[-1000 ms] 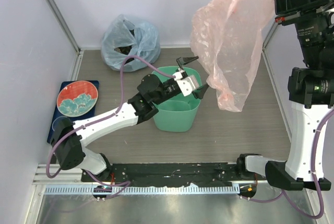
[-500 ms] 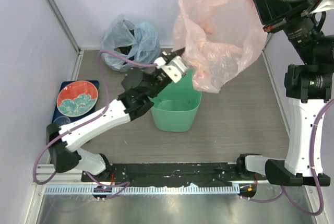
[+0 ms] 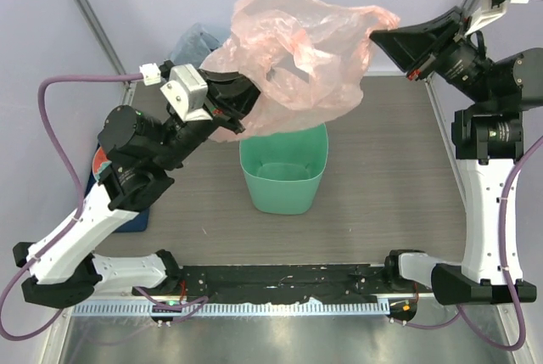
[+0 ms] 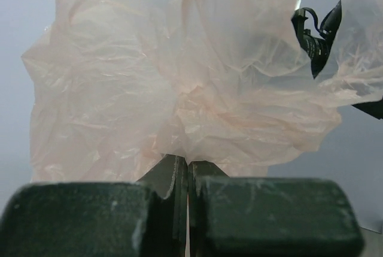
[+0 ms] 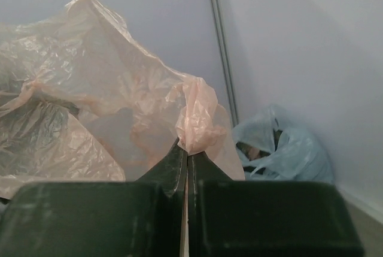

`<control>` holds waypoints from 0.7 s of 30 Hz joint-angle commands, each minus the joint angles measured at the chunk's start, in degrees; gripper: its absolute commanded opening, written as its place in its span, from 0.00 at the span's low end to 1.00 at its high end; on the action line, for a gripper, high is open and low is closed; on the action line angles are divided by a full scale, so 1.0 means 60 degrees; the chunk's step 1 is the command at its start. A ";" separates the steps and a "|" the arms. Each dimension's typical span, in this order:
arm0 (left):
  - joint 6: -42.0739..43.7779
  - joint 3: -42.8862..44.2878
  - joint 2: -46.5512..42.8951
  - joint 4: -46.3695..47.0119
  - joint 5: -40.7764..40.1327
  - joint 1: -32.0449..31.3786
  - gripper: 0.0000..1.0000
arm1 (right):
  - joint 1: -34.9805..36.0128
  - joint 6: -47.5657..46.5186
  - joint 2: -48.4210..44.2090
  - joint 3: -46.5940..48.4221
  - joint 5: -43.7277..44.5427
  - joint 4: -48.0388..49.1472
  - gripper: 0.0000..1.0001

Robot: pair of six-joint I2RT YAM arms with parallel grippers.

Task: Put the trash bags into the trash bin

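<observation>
Over the grey table [image 3: 399, 211], left fingers [image 4: 172, 179] and right fingers [image 5: 175, 160] each pinch tight on the pink trash bag [image 3: 297, 50], spread above the mint bin [image 3: 284, 182].

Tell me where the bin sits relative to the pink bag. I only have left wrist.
Observer: In the top view the mint-green bin stands right below the pink bag. The bag is held up over its mouth, and the bin's inside shows bare, with no plastic in it.
Operator: Right tool on the bag too?
Observer: Yes. The right wrist view shows the right tool shut on a bunched fold of it.
Operator: Anything behind it?
Observer: A pale-blue bag sits by the back wall, apart from the bin.
</observation>
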 commanded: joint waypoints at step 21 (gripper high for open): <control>-0.4579 -0.1118 0.2143 -0.3389 0.1263 0.2068 0.00 | -0.0014 -0.0600 -0.1245 -0.1915 -0.0006 -0.5063 0.01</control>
